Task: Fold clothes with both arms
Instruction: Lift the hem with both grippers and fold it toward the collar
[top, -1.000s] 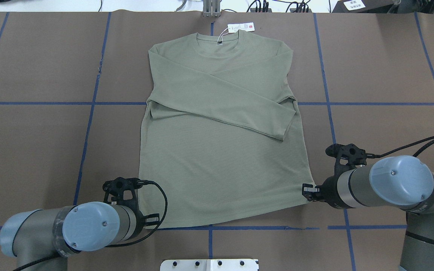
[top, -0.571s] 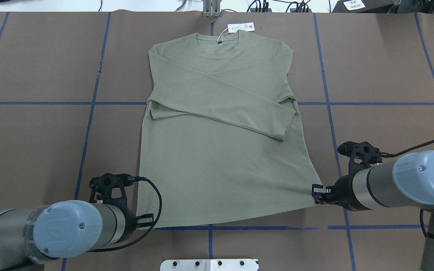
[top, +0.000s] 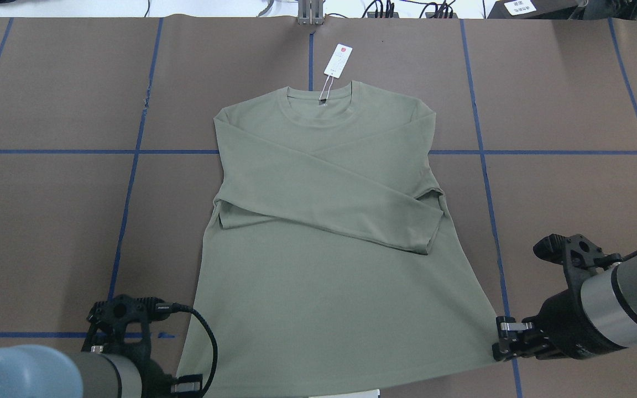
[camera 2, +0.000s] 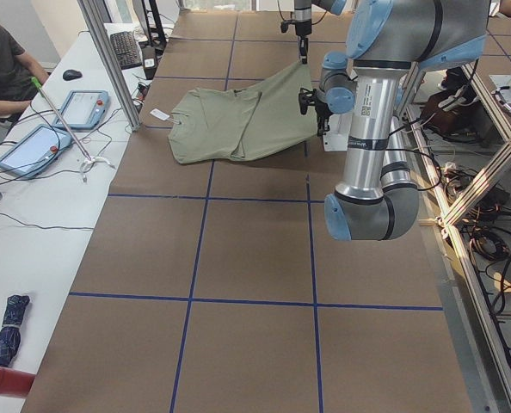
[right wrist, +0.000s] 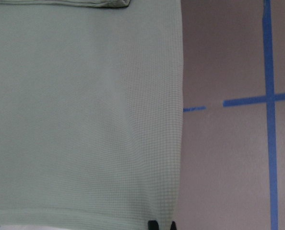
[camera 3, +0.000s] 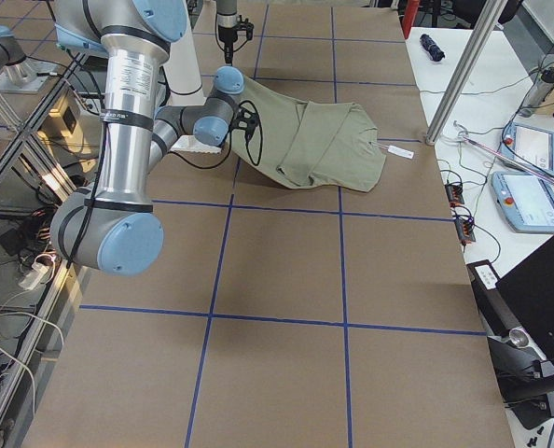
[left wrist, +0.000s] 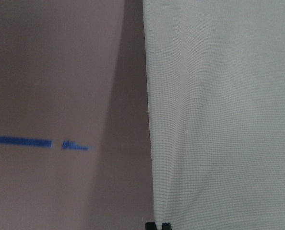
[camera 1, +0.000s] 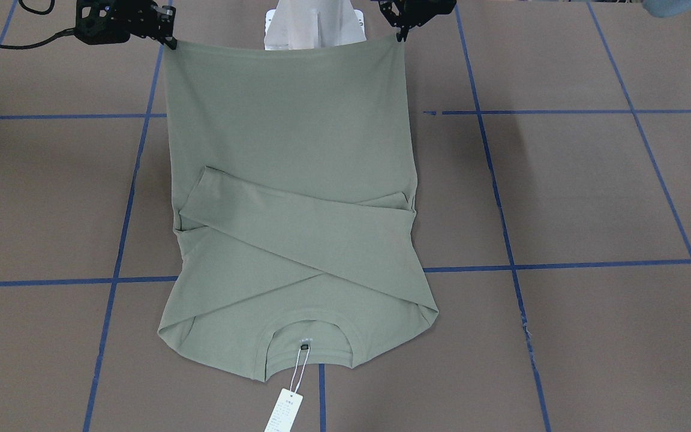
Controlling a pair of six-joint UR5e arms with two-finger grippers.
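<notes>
Shirt (top: 318, 221) hem was held off table (top: 47, 221), collar end flat, sleeves crossed. L tool (camera 1: 402, 35) & R tool (camera 1: 167, 41) each clamped on a hem corner.

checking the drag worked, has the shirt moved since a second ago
Yes: the shirt slid toward the robot, its collar now nearer the crosswise blue tape line.

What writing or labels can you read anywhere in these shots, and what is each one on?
Nothing reads clearly.
Hang tag: printed lines and a red mark, too small to read.
Collar label of the sage-green shirt: too small.
Sticker on the left arm: blurred, unreadable.
</notes>
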